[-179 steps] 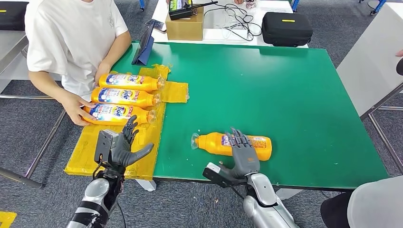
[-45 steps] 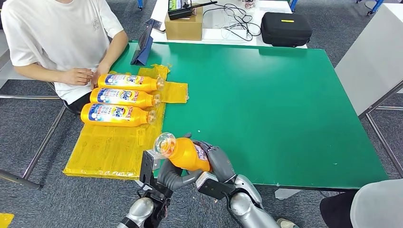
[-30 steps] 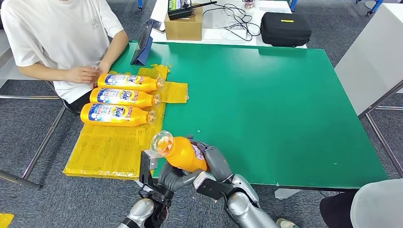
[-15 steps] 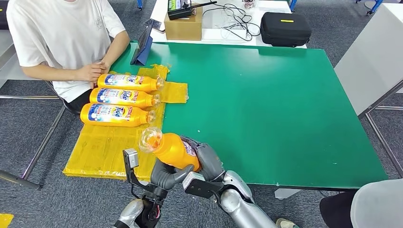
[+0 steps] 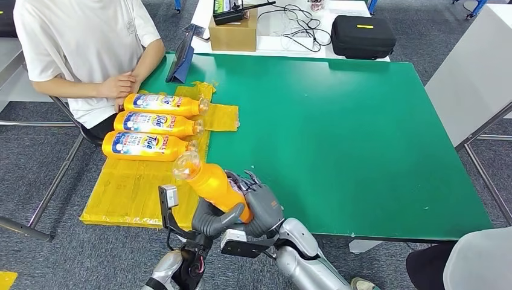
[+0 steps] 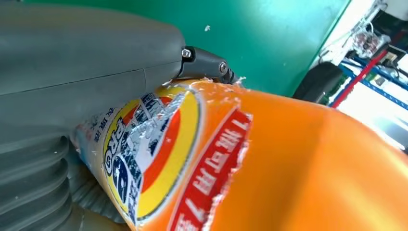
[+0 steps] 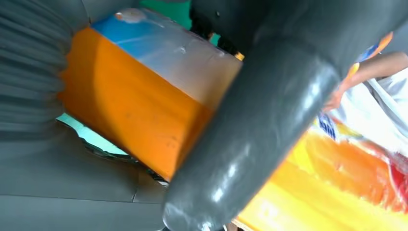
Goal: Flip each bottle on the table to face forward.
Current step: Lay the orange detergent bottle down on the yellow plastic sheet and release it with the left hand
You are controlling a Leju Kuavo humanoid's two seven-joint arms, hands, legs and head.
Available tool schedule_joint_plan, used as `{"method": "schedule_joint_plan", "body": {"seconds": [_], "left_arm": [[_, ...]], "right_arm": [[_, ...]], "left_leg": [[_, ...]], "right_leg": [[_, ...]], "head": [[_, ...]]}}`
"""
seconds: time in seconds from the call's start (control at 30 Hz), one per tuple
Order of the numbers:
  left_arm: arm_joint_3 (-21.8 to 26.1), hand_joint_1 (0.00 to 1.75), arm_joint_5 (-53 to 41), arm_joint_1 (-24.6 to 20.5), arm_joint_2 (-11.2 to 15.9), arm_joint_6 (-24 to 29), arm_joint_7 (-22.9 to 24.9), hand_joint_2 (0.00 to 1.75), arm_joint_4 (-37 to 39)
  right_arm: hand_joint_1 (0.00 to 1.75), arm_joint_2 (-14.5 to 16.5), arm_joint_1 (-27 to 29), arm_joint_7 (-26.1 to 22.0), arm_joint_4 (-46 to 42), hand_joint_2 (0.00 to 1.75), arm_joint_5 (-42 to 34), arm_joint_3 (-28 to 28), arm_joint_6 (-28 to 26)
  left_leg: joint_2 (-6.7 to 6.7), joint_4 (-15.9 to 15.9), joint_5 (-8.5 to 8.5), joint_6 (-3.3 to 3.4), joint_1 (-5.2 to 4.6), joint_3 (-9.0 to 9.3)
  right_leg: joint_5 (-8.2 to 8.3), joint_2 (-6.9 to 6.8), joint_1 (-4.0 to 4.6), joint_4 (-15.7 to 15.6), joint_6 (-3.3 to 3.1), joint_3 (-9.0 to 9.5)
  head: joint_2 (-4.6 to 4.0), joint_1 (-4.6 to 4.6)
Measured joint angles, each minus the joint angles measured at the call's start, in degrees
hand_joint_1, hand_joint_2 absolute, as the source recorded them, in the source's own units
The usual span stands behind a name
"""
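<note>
Near edge of the counter, left of centre: an orange bottle is held off the surface by both hands, cap end tilted up and away toward the yellow mat. The left hand cups the lower body from underneath, thumb laid across it. The right hand wraps the base end, fingers closed around it. The left wrist view shows a torn printed label against the palm. The right wrist view shows a thick grey thumb pressed across the orange body.

Handling judgement: rigid plastic, probably filled, so moderately heavy with weight toward the base. The smooth glossy wall and peeling label suggest it could slip or rotate in the grasp. Best hold looks to be the broad mid-body, not the narrow neck or clear cap. Keeping both hands on it while turning seems sensible. Not fragile, but a drop could roll it off the near edge.

Farther along the left edge: three matching bottles lie side by side on the mat, blue labels up, caps pointing toward the counter's middle. A seated person's hand rests just beside the farthest one.

Far-left corner: a blue tablet stand.
</note>
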Motion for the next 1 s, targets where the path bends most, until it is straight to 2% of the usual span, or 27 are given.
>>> {"method": "schedule_joint_plan", "body": {"seconds": [0.17,0.4,0.57,0.77,0.93,1.0], "left_arm": [[0.15,1.75,-0.77,-0.34,-0.30,1.40,-0.03,1.75,0.46],[2.28,1.75,-10.73,-4.49,0.28,11.03,-2.46,1.75,3.37],[5.89,1.75,-13.63,-8.10,1.30,15.08,-2.57,1.75,5.62],[9.07,1.75,-18.21,-10.08,2.12,19.77,-3.72,1.75,6.46],[9.47,1.75,-34.15,-11.26,3.11,30.26,-5.50,1.75,7.15],[9.48,1.75,-38.96,-11.72,3.68,32.19,-5.33,1.75,7.43]], "right_arm": [[0.00,0.00,-0.23,-0.01,0.84,1.75,0.05,0.16,-0.20],[0.00,0.23,-0.63,0.83,1.99,1.75,1.85,0.89,-3.55],[0.00,0.79,-0.79,2.23,2.87,1.75,4.55,1.32,-7.02],[0.00,1.56,-1.59,3.79,4.45,1.75,6.53,1.89,-7.77],[0.00,1.85,-2.09,4.28,5.50,1.75,6.64,2.05,-6.44],[0.00,1.89,-2.08,4.04,5.58,1.75,6.25,2.05,-5.87]], "left_leg": [[0.00,0.00,0.00,0.00,0.00,0.00],[-0.01,0.00,0.01,0.00,0.01,-0.01],[0.00,0.00,0.03,0.00,0.02,-0.01],[-0.01,0.00,0.03,0.00,0.01,-0.04],[-0.02,0.00,0.03,0.00,0.01,-0.05],[-0.02,0.00,0.03,0.00,0.01,-0.05]], "right_leg": [[0.00,0.00,0.00,0.00,0.00,0.00],[0.00,0.00,0.01,0.02,0.00,0.00],[0.01,0.00,0.01,0.07,0.00,0.00],[0.01,-0.01,0.00,0.07,0.00,-0.02],[0.01,-0.01,0.00,0.06,0.00,-0.03],[0.01,-0.02,0.00,0.06,0.00,-0.03]], "head": [[0.00,-0.01],[0.00,0.01],[0.00,0.00],[0.00,0.01],[0.00,0.02],[0.00,0.01]]}}
